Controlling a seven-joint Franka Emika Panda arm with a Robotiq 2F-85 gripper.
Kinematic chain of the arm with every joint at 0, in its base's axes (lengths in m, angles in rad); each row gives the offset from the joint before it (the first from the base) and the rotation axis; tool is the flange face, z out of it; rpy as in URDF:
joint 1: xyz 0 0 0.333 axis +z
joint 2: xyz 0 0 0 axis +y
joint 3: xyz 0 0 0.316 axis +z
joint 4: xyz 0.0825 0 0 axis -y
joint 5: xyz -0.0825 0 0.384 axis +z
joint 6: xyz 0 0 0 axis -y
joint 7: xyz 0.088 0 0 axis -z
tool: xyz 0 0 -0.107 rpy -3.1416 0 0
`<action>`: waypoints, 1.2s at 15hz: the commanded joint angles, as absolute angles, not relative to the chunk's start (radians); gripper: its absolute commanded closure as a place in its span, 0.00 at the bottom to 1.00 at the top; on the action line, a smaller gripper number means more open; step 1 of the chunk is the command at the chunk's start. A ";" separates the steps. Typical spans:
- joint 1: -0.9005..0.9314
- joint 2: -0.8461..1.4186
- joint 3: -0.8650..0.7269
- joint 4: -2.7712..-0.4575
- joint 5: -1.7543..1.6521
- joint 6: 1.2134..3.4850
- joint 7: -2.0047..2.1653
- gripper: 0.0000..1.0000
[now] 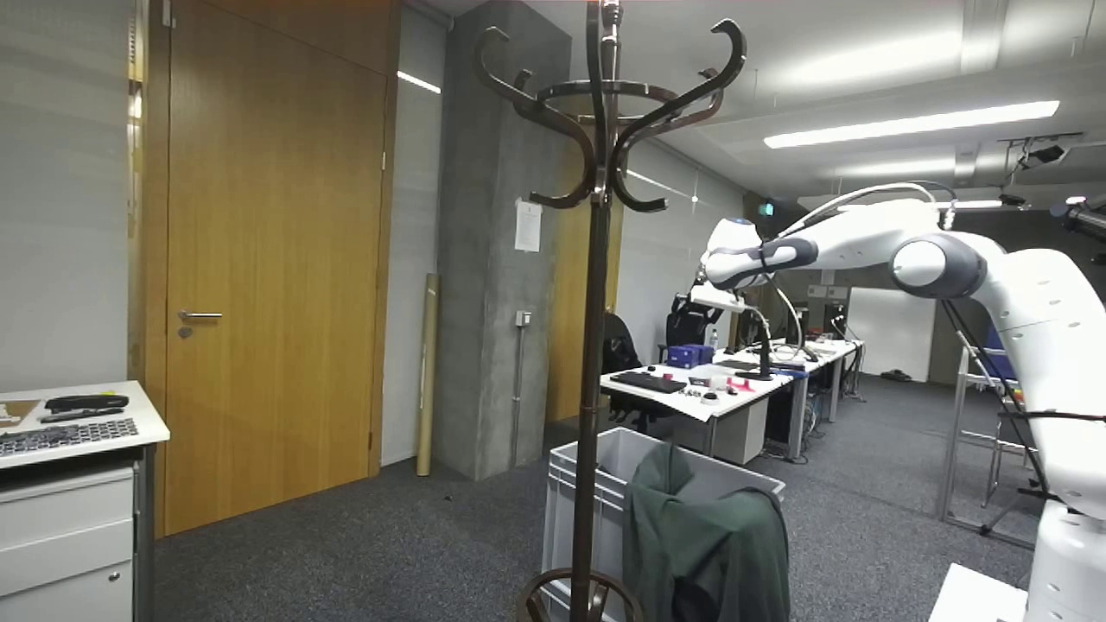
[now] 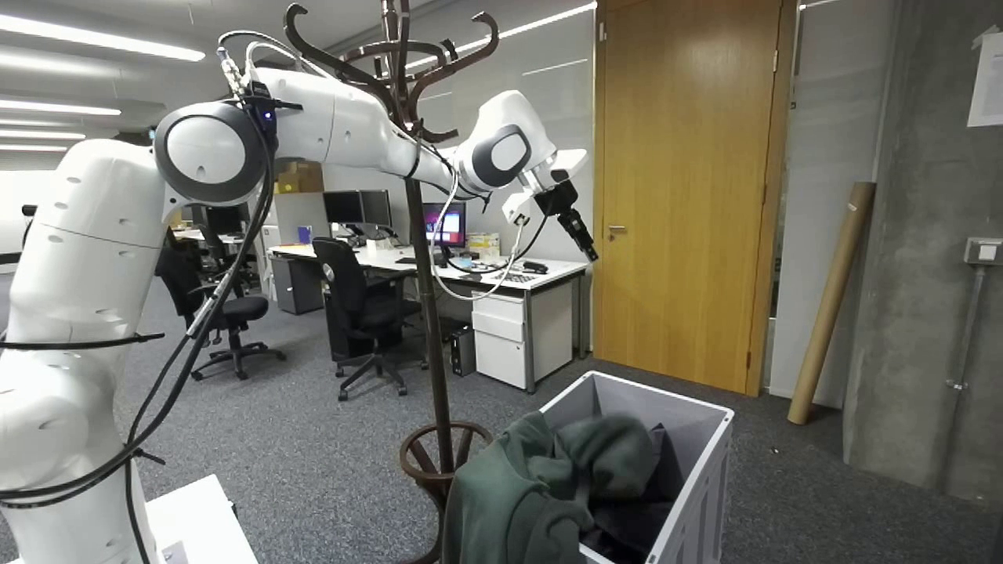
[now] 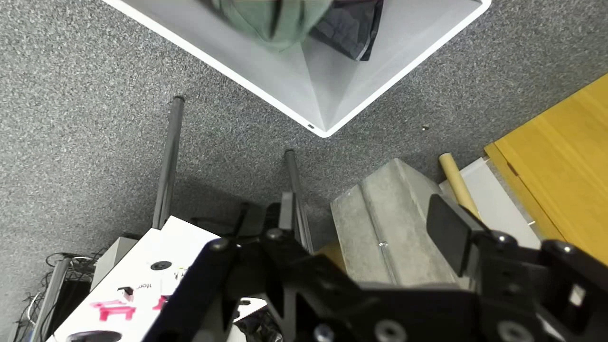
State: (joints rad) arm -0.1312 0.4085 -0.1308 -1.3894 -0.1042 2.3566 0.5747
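My gripper (image 3: 368, 221) is open, with nothing between its fingers in the wrist view. In an exterior view the gripper (image 2: 589, 254) points down and outward, in the air above the level of the crate. A grey plastic crate (image 2: 709, 454) stands on the floor below; its rim also shows in the wrist view (image 3: 256, 95). A dark green garment (image 2: 501, 501) hangs over the crate's edge and lies partly inside; it also shows in an exterior view (image 1: 708, 544) and, blurred, in the wrist view (image 3: 285, 23). A black cloth (image 3: 351, 28) lies in the crate.
A dark brown coat rack (image 1: 592, 345) stands close to the crate in both exterior views. A wooden door (image 2: 682, 196), a concrete pillar (image 1: 505, 259) and a leaning cardboard tube (image 1: 428, 371) are behind. Desks (image 1: 717, 397) and office chairs (image 2: 360, 305) stand around.
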 commanded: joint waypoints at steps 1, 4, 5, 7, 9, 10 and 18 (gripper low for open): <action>-0.120 0.425 -0.150 -1.331 -0.072 2.316 0.531 0.00; -0.120 0.404 -0.138 -1.339 -0.056 2.329 0.512 0.00; -0.117 0.395 -0.136 -1.341 -0.054 2.332 0.506 0.00; -0.111 0.373 -0.133 -1.343 -0.043 2.321 0.479 0.00; -0.104 0.339 -0.130 -1.357 -0.039 2.314 0.447 0.00; -0.103 0.319 -0.127 -1.365 -0.033 2.303 0.429 0.00; -0.110 0.237 -0.097 -1.369 -0.048 2.213 0.405 0.00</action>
State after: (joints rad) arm -0.1047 0.2787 -0.1048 -1.3511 -0.0623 2.2492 0.4466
